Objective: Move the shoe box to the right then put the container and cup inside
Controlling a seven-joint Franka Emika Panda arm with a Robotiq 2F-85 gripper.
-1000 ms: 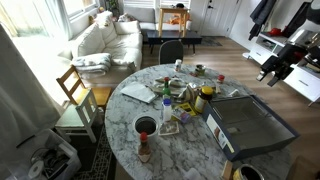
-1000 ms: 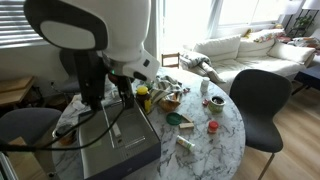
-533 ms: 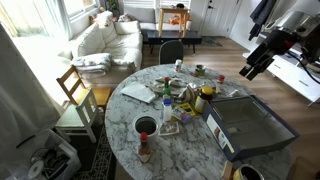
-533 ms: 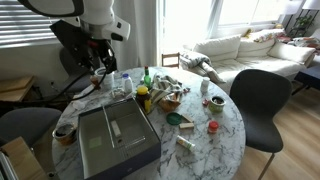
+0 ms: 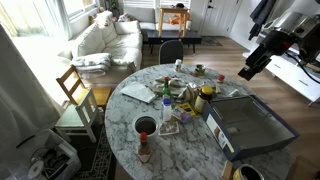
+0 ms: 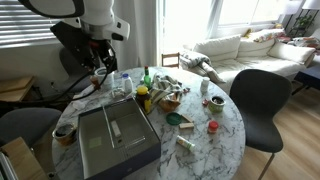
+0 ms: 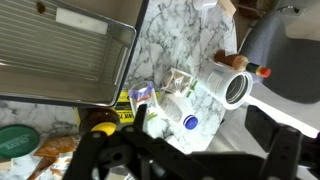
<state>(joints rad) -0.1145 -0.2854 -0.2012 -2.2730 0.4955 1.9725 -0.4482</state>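
Observation:
The dark shoe box [image 5: 250,122] lies open on the marble table [image 5: 120,110], at its near right side; it also shows in the other exterior view [image 6: 115,140] and at the top left of the wrist view [image 7: 60,50]. The translucent container [image 5: 146,126] stands near the front left edge and shows beside the arm [image 6: 122,85]. The small dark cup [image 5: 247,173] stands just off the box's corner [image 6: 64,131]. My gripper [image 5: 249,70] hangs open and empty in the air beyond the box's far end [image 6: 101,72]; its fingers frame the bottom of the wrist view [image 7: 185,152].
Clutter fills the table's middle: a yellow-lidded jar [image 5: 206,95], a red-capped bottle [image 5: 144,150], packets, a blue-capped bottle [image 7: 190,122] and an upright white tub. A dark chair [image 6: 258,100] stands at the table's edge. A wooden chair [image 5: 75,90] stands opposite.
Over the last second my arm swung in from further out beyond the box's far end to above the table's edge. In the last half second it barely moved. No object has moved.

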